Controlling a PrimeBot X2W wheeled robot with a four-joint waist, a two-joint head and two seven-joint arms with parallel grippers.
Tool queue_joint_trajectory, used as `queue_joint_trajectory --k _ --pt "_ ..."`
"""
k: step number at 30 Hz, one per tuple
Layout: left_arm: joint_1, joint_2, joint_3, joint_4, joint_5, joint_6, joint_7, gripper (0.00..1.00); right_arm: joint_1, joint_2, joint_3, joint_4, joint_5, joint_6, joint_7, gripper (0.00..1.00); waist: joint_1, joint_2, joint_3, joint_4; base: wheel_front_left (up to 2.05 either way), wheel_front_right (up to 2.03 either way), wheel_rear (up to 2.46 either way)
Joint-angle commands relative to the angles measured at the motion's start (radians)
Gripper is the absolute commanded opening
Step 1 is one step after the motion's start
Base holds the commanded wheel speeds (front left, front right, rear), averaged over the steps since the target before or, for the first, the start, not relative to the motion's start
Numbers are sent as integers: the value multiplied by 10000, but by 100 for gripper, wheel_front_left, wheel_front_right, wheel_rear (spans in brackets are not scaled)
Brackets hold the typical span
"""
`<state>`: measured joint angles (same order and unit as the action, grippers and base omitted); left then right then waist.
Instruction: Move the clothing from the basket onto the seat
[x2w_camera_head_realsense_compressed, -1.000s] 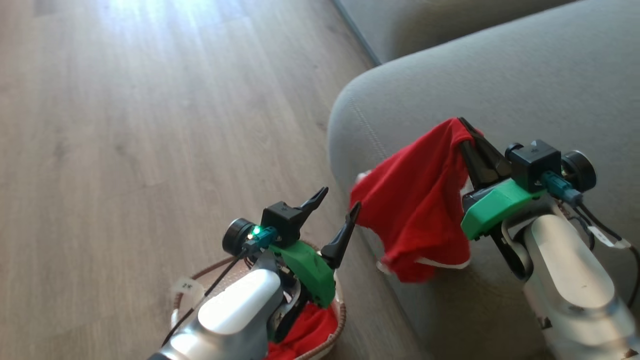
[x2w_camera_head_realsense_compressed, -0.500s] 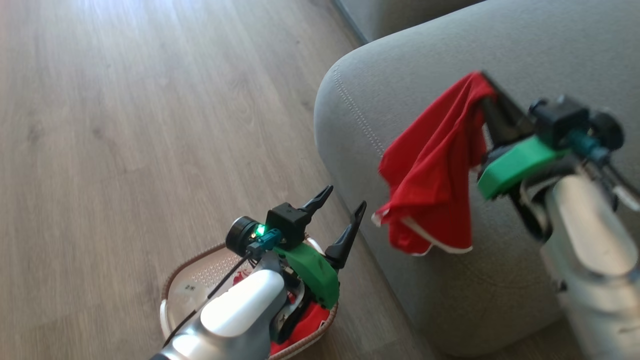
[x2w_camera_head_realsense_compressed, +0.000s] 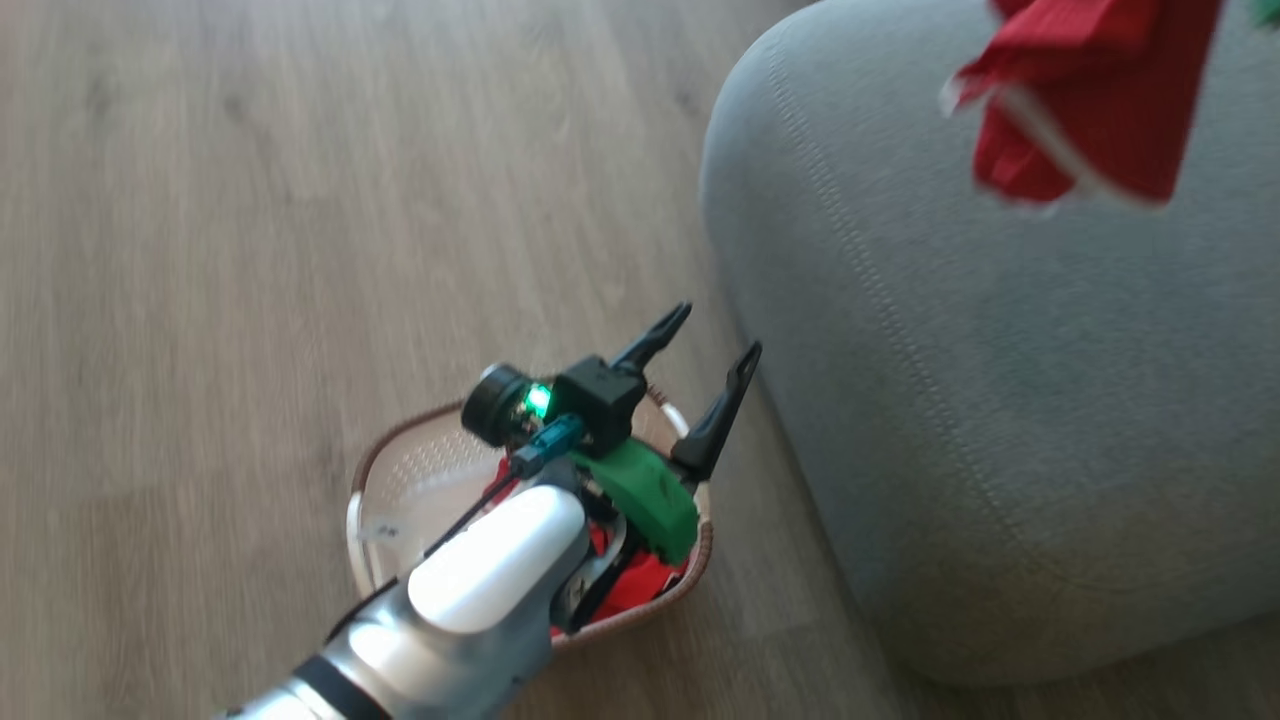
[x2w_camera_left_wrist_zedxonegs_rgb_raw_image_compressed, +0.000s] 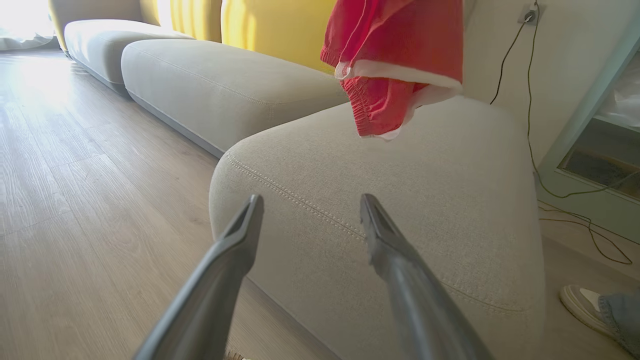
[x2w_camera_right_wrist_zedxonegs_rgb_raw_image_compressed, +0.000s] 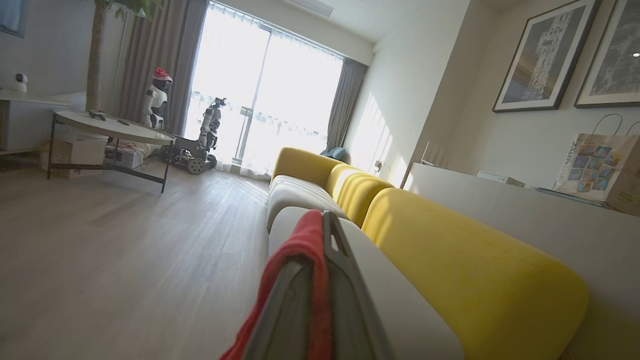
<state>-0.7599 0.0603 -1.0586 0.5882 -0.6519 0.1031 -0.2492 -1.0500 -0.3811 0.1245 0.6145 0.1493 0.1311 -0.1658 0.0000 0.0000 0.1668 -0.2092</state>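
Clothing is light, limp and saggy. It's not fragile, but it could slip out of a thin pinch. Best hold is a bunched fold or the hemmed edge. Right gripper jaws are clamped tight on one red garment, cloth folded over the tips. The rest hangs free above the seat and looks clear of it. Left gripper jaws are spread wide and empty over the basket. Second garment lies crumpled inside, below and behind those jaws.

The basket stands on the floor, just left of the seat. 1 garment lies in it; the other garment hangs above the seat.
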Motion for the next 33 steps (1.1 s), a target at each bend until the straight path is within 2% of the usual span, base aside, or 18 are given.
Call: queue_joint_trajectory --k 1,9,18,25,33 --pt "-525 154 245 -326 100 52 -79 100 -425 -153 -104 -91 -82 -4 62 0 0 0 544 472 0 0 0" --pt "-1214 199 54 -913 525 260 131 100 -1454 -727 -1272 1499 -841 -4 -192 0 0 0 1766 1309 0 0 0" --pt "-1831 251 -135 -1499 917 460 344 100 -1008 -575 -2467 3272 -1655 -4 -825 0 0 0 2990 2091 0 0 0" --pt "-2038 281 -222 -1700 1055 610 414 100 -310 -6 -3556 4188 -2430 -4 -952 0 0 0 3392 2303 0 0 0" --pt "-1920 328 -304 -1664 989 620 392 100 235 51 -5027 4419 -3771 -4 -958 0 0 0 3342 2244 0 0 0"
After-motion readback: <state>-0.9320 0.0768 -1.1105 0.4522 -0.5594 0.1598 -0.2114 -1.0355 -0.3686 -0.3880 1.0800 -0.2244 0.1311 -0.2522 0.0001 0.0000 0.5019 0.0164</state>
